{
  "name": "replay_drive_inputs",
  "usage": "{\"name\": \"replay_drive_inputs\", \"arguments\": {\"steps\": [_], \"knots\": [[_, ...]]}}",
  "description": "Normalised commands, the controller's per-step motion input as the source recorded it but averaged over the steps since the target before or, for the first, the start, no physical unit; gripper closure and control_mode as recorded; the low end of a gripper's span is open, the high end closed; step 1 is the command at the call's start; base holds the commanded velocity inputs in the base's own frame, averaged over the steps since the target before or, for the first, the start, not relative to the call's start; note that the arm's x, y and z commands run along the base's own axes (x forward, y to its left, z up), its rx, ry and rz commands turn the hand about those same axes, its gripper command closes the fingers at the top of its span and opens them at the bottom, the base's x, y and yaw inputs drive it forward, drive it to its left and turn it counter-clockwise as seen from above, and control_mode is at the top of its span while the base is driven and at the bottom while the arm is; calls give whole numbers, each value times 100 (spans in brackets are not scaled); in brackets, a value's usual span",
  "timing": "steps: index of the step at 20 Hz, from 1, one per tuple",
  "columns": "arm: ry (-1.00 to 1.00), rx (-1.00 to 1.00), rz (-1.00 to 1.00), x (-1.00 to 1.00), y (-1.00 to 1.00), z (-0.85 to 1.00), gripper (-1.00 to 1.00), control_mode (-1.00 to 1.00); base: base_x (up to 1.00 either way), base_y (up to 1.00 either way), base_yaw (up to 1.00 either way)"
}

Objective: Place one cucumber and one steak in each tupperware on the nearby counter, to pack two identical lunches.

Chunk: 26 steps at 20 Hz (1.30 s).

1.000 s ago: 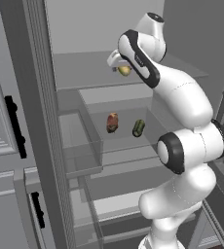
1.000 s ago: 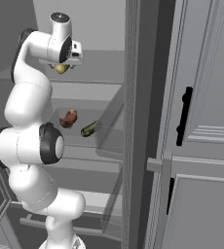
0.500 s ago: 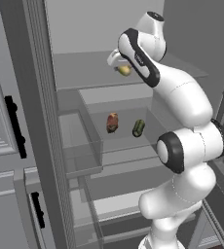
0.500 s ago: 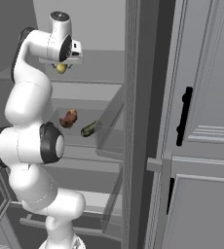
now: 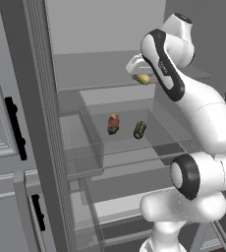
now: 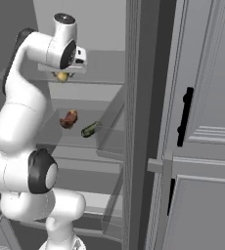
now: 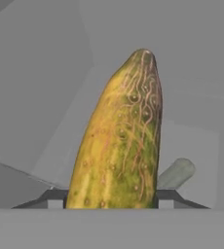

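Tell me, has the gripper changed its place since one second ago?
Yes. The gripper has drawn back from the upper fridge shelf, closed on the yellowish cucumber.

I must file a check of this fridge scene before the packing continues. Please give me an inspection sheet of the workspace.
Surface: grey fridge shelf, glass-like, holding two items.
Job's things: yellowish-green cucumber between the gripper's fingers; a second, darker cucumber and a reddish-brown steak lie apart on the shelf.
Clutter: nothing seen.
Gripper: gripper closed on the cucumber, raised above the shelf near the upper shelf.
Cables: nothing seen.
Surroundings: open fridge interior; grey panelled doors with black handles at the sides; a drawer below.
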Motion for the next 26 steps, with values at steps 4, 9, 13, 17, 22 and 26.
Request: {"name": "replay_drive_inputs", "arguments": {"steps": [4, 9, 13, 17, 22, 26], "knots": [[0, -1, 0, -99, 0, -1, 100, -100, 0, 0, 0], [0, -10, -7, -96, 0, -28, 100, -100, 0, 0, 0], [0, -12, -15, -85, -13, -56, 100, -100, 0, 0, 0], [0, -15, -17, -70, -15, -75, 100, -100, 0, 0, 0], [4, -11, -12, -60, -28, -79, 100, -100, 0, 0, 0], [7, -3, -6, -65, -35, -33, 100, -100, 0, 0, 0]]}}
